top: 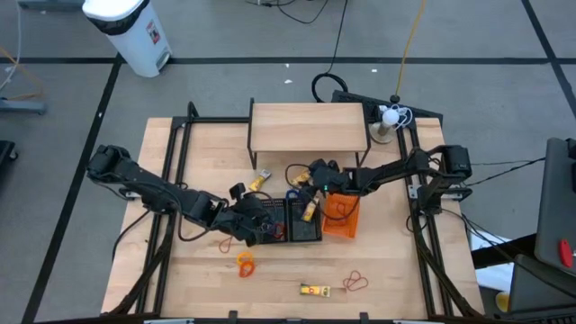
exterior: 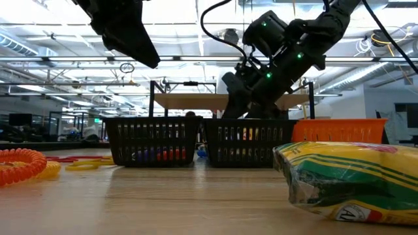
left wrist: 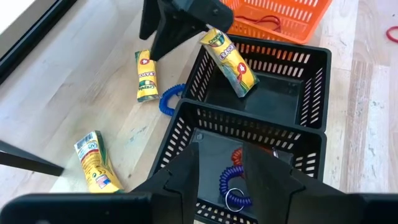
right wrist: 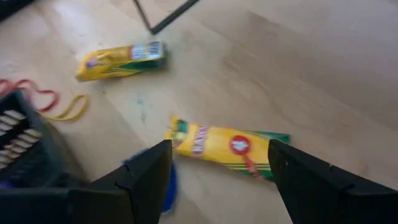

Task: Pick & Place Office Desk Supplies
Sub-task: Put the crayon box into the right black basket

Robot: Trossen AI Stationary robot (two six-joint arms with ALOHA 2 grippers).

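Pale, matt wooden table (top: 180,270); black plastic lattice baskets (left wrist: 292,81); an orange plastic basket (top: 342,220); glossy, crinkled yellow wrapped packs (exterior: 353,179).

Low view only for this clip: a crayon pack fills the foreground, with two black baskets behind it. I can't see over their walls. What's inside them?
Observer: A crayon pack leans inside the black basket that sits next to the orange basket.
Operator: And the other one?
Observer: The other black basket holds a purple coil and a red coil.
Operator: Is the right hand carrying anything?
Observer: No. The right hand is open, with nothing between its fingers.
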